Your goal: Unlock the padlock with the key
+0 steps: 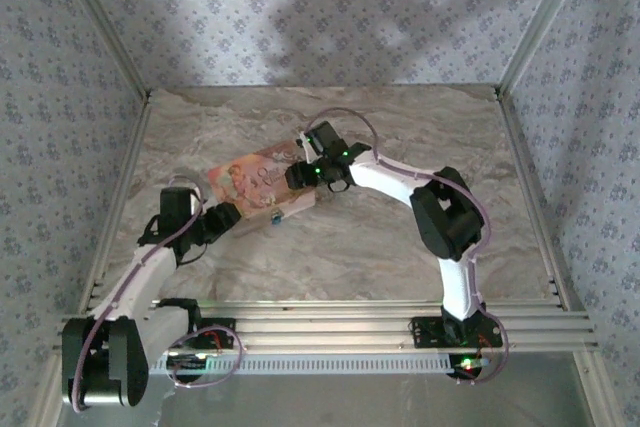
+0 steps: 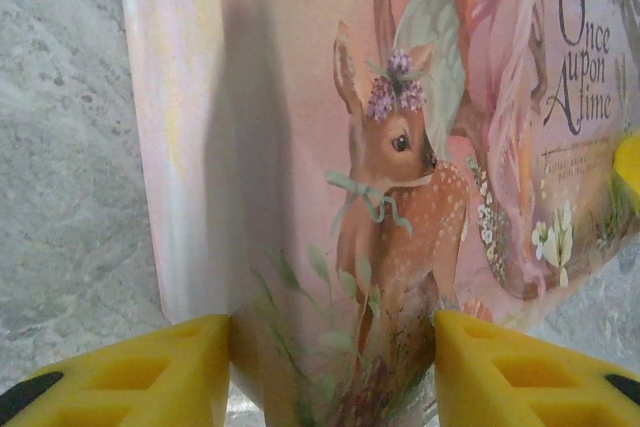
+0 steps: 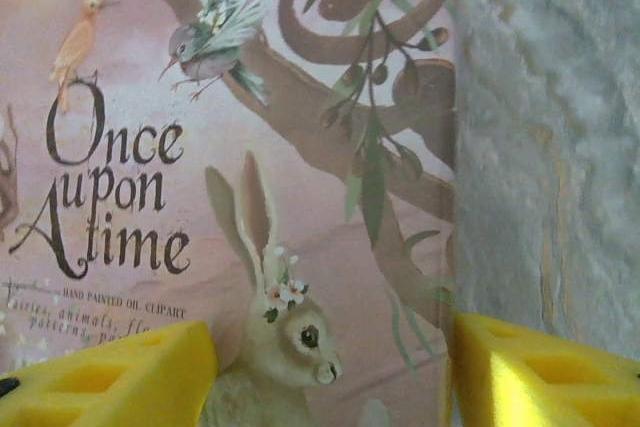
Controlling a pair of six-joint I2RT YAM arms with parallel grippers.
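Groundwork, we judge, with no key work begun: the tiny blue-bodied padlock sits against the near edge of the pink illustrated rectangular box, left of midway between the side edges of the marbled table. Left gripper and right gripper hover over the box with yellow pads half spread, holding nothing; next we must locate the key and pinch it finely

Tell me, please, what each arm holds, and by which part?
Cannot be told: left fingers straddle the pink box at a corner; right fingers are over it.
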